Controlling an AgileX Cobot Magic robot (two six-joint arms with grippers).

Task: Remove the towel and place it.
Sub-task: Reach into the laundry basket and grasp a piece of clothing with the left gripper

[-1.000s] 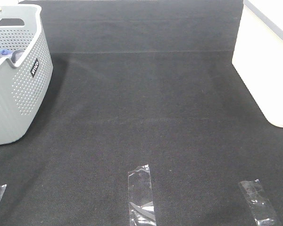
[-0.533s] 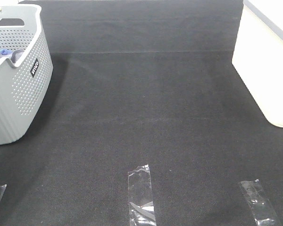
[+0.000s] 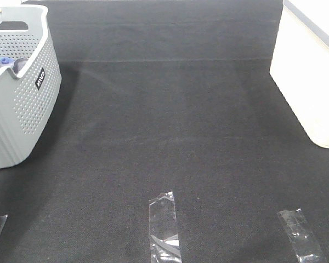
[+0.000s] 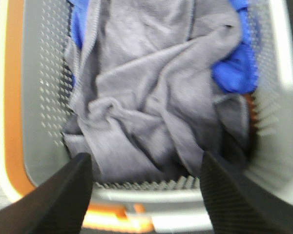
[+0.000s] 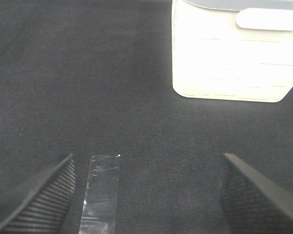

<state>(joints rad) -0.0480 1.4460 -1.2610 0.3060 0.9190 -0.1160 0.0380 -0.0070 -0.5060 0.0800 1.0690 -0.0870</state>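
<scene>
Left wrist view looks straight down into the grey perforated basket (image 4: pixel 44 73), where the towel (image 4: pixel 146 97) lies crumpled in greyish-lavender folds and fills most of the inside. A bright blue cloth (image 4: pixel 237 73) shows at the towel's edges, bunched against one basket wall. An orange trim (image 4: pixel 12 97) runs along the basket's rim. The left gripper (image 4: pixel 146 165) hangs above the basket with its two dark fingers (image 4: pixel 68 195) spread wide, touching neither the towel nor the rim, nothing between them.

From the high exterior camera, the basket (image 3: pixel 22 109) stands at the upper left of the frame on the black mat (image 3: pixel 170 120), and a white bin (image 3: pixel 312 82) sits at the upper right. Neither arm shows there. Strips of clear tape (image 3: pixel 163 219) lie on the mat along the lower edge.

Over the mat, the right gripper (image 5: pixel 147 163) is also spread wide and empty, with one tape strip (image 5: pixel 101 190) below it and the white bin (image 5: pixel 234 53) beyond.
</scene>
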